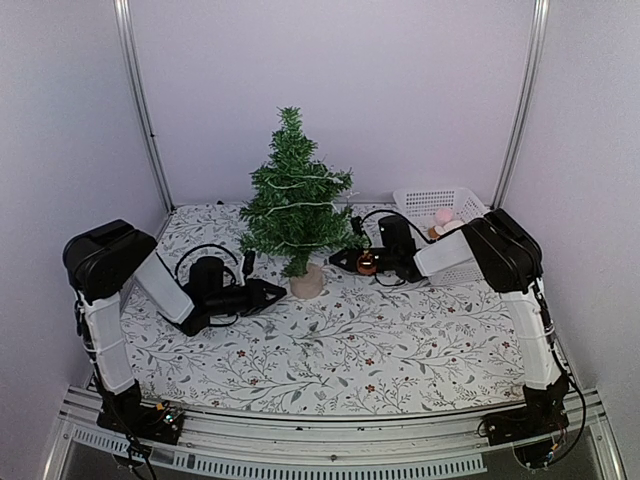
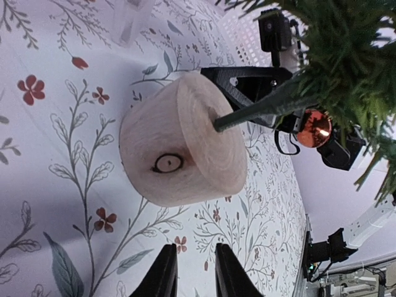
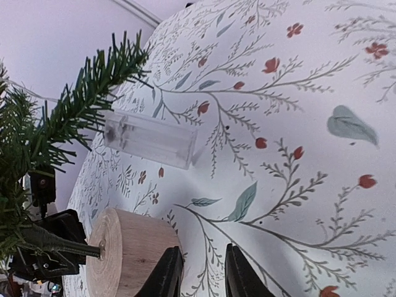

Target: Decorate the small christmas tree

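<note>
The small christmas tree [image 1: 295, 200] stands at the middle of the table on a pale wooden stump [image 1: 307, 283], with a thin white wire wound through its branches. A shiny orange-red bauble [image 2: 312, 129] hangs under a low branch on the tree's right side, close beside my right gripper's body [image 1: 367, 263]. My left gripper [image 2: 192, 250] lies low on the cloth just left of the stump [image 2: 185, 148], jaws slightly apart and holding nothing. My right gripper [image 3: 199, 250] reaches toward the stump [image 3: 124, 253] from the right, jaws also slightly apart and holding nothing.
A clear plastic battery box [image 3: 150, 139] lies on the floral cloth behind the stump. A white basket [image 1: 440, 205] with pink items [image 1: 443, 218] stands at the back right. Metal frame posts and plain walls enclose the table.
</note>
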Controlling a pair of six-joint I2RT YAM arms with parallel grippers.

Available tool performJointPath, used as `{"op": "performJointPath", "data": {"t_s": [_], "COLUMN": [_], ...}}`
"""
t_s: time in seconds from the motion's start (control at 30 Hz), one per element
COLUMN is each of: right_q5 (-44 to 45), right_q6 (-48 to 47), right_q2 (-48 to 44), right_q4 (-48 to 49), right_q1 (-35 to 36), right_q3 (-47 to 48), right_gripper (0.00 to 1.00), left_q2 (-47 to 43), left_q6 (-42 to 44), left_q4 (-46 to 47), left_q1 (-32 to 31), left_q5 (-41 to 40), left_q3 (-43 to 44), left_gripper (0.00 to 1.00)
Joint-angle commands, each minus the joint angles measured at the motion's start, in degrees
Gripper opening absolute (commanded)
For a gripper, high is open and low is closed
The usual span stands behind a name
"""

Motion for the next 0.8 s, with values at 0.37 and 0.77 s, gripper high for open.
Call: {"op": "performJointPath", "data": {"t_s": [0.37, 0.77], "right_q5": [20.22, 19.48], "right_q6": [-4.34, -6.32], "right_q2": [-19.88, -30.36], "right_q4": [-7.69, -15.12], "right_q1": [-1.94, -7.34], "right_q3": [-7.95, -11.25], "right_gripper": [0.37, 0.43], "left_q2": [2.37, 10.16], "left_q6": [4.33, 2.96], "left_q4": [-3.84, -1.76], "left_q1": [5.71, 4.08], "left_q5": [-3.77, 0.00], "left_q3": [9.43, 17.26], "left_gripper": [0.28, 0.29]}}
